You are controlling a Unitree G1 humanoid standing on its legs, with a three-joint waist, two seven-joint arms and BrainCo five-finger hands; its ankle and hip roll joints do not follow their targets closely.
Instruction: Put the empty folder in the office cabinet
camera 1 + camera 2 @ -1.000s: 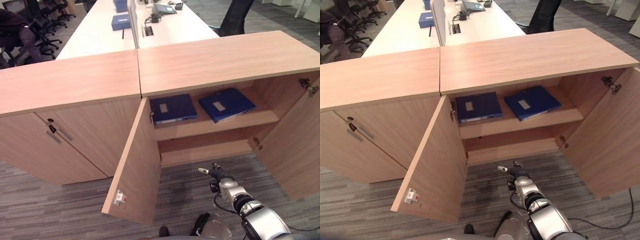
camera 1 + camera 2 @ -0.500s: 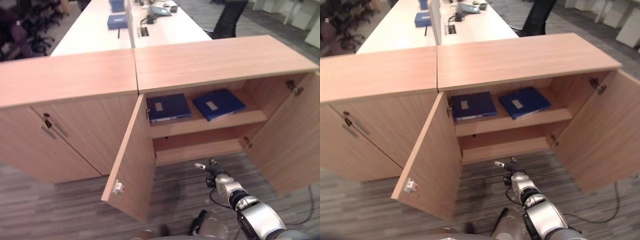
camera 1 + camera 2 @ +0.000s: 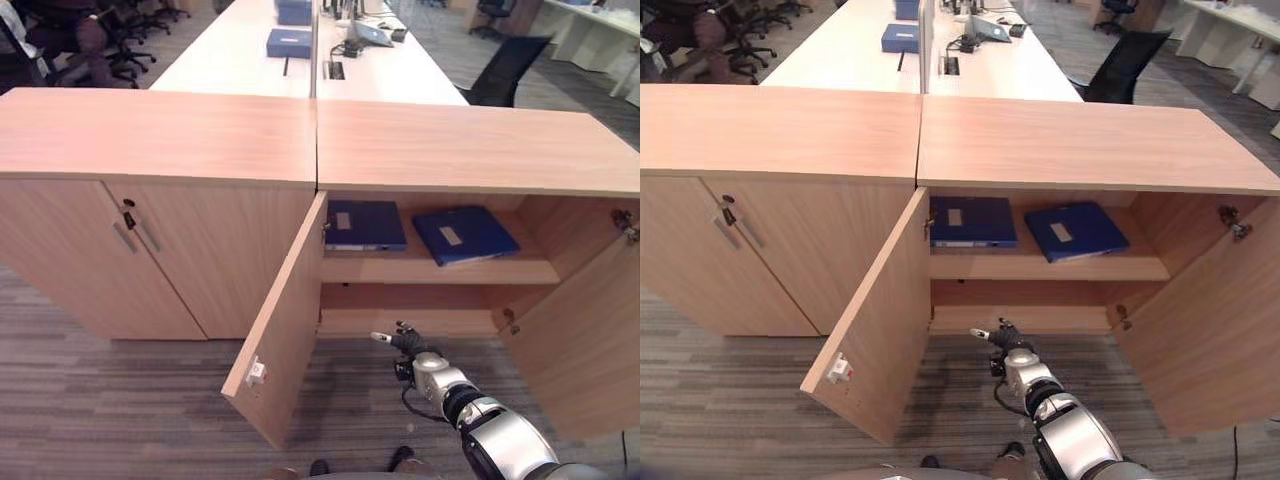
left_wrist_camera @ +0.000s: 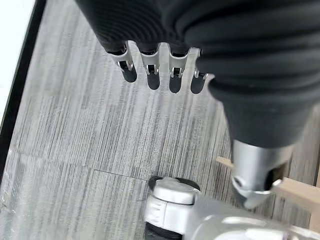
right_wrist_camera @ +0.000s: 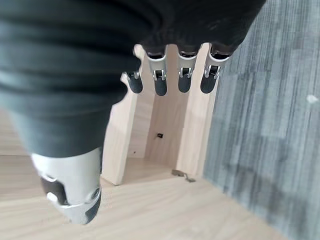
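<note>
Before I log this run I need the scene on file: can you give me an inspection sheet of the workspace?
Surface: grey striped carpet floor.
Job's things: office cabinet, both doors open; two blue folders flat on its upper shelf.
Clutter: nothing seen.
Hands: right hand low before the cabinet, fingers relaxed, holding nothing; left hand over the carpet, holding nothing.
Cables: a dark one on the floor by the cabinet's right door, others on the desks.
Surroundings: white desks, black office chair.

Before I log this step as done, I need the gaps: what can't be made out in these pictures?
- Whether either folder on the upper shelf is empty: both are closed.
- The lower compartment's depths, shadowed under that shelf in the eye views.
- The labels on the folders: too small to read.
- The second cabinet's contents, behind its shut doors.
</note>
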